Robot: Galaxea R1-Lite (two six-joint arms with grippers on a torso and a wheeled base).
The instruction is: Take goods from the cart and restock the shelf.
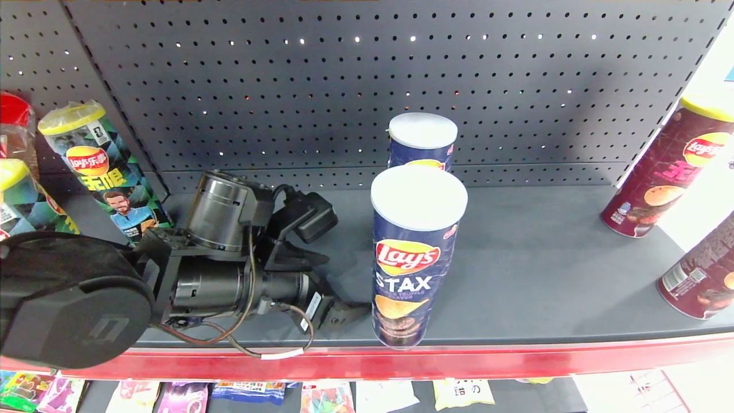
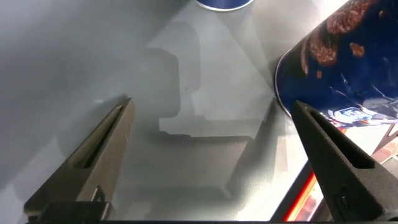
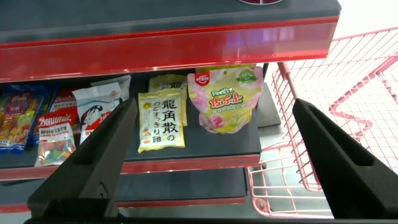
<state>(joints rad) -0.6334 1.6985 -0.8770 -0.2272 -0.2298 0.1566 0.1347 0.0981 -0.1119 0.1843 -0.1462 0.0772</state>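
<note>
Left claw (image 2: pixel 212 102) spread wide, empty, low over shelf (image 1: pixel 527 269) just beside blue chip can (image 1: pixel 416 258); right claw (image 3: pixel 214 102) likewise agape, empty, facing lower shelves (image 3: pixel 186 163) near cart (image 3: pixel 367 93).

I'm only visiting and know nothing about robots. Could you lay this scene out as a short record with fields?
Place: grey shelf with a pegboard back
Front can: blue, upright, at the shelf's front edge
Rear can: blue, upright, behind the front can
Left gripper: open, empty, beside the front can
Right gripper: open, empty, facing lower shelves of snack bags
Cart: pink wire, beside those lower shelves
Neighbours: green cans to the left, maroon cans to the right
</note>
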